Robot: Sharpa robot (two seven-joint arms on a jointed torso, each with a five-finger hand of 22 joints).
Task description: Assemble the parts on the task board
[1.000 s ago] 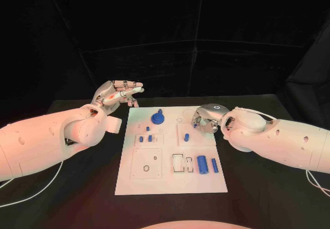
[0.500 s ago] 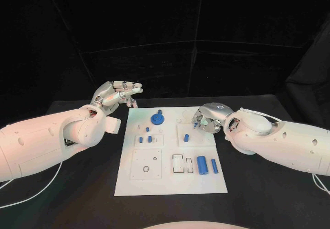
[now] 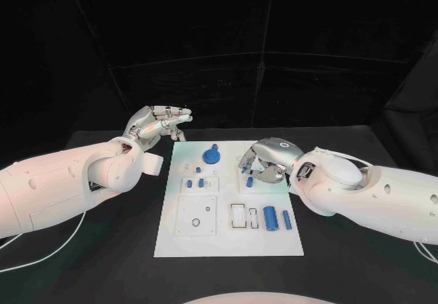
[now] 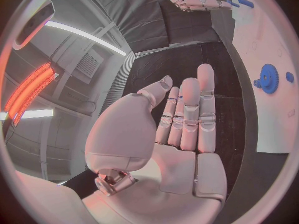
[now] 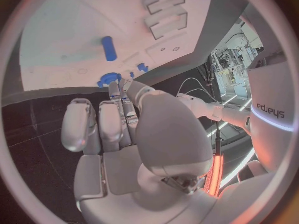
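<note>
Right fingers (image 3: 251, 170): curled downward over the upper right part of the board, just above the small blue pin; another small blue pin shows at their tips. Whether they touch the pin below cannot be told.
Right hand (image 3: 266, 161): silver, knuckles up, hovering over the board's right half at about 1 o'clock from the board's centre.
Left fingers (image 4: 187, 109): straight and lying close side by side in the left wrist view, holding nothing.
Left hand (image 3: 157, 123): raised off the desk beyond the board's far left corner, at about 11 o'clock from the board's centre, apart from every part.
Blue pin (image 3: 248, 182): standing upright on the plate directly beneath the right fingers.
Blue gear (image 3: 211, 155): standing on the board's upper middle, at 12 o'clock.
Large blue cylinder (image 3: 269, 217): lying at the board's lower right, about 5 o'clock, with a thinner blue rod (image 3: 285, 220) just beside it.
Small blue pegs (image 3: 194, 183): grouped left of centre, about 10 o'clock.
Task board (image 3: 192, 244): white plate central on the black desk (image 3: 365, 266).
Step in hand: judged to be the carrying of a small blue pin, already held in the right fingers.
Next move: likely calls for carrying the held pin over to the lower left plate.
</note>
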